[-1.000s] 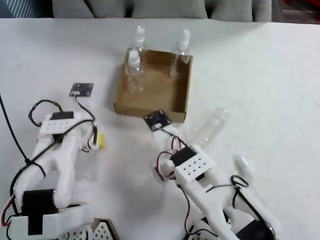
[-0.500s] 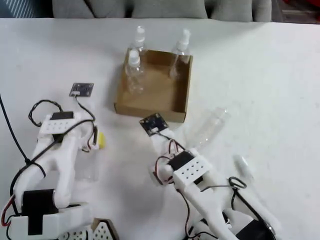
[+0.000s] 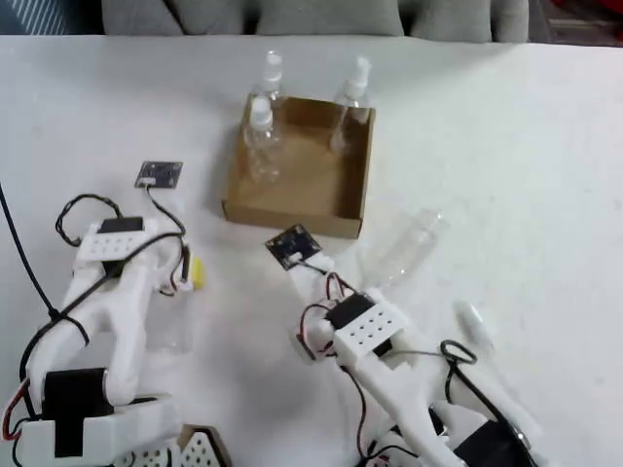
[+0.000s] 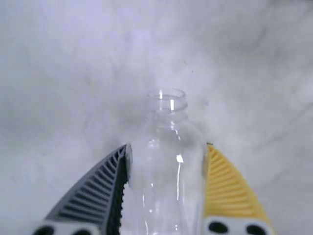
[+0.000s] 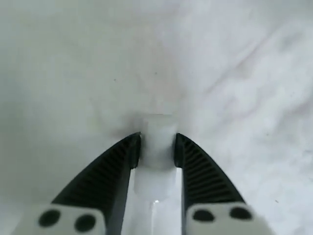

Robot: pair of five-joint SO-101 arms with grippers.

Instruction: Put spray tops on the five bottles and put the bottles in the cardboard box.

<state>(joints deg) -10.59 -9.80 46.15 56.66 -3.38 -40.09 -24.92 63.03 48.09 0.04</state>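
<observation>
The step in hand is putting a top on a bottle. The left fingers (image 4: 217, 166) are closed tight around an open bottle (image 4: 167, 112), one finger on each side, and its mouth has no top on it. The right fingers (image 5: 193, 156) are pinched on a white spray top (image 5: 157, 128), low over the bench (image 3: 506, 146) and just in front of the cardboard box (image 3: 292, 216).

I think the next move is to bring the spray top over to the open mouth and set it straight on. The top has to line up with the mouth, or it may tip or slip off.

There is bare bench between the two arms, so the way across looks free. The front wall of the box is close to the right arm. A second bottle with no top (image 3: 404, 248) lies on its side just beside that arm, and a swing could knock it. A loose spray top (image 3: 472, 319) lies near it. Three bottles with tops (image 3: 261, 125) stand at the back of the box, so two bottles are left to do.
</observation>
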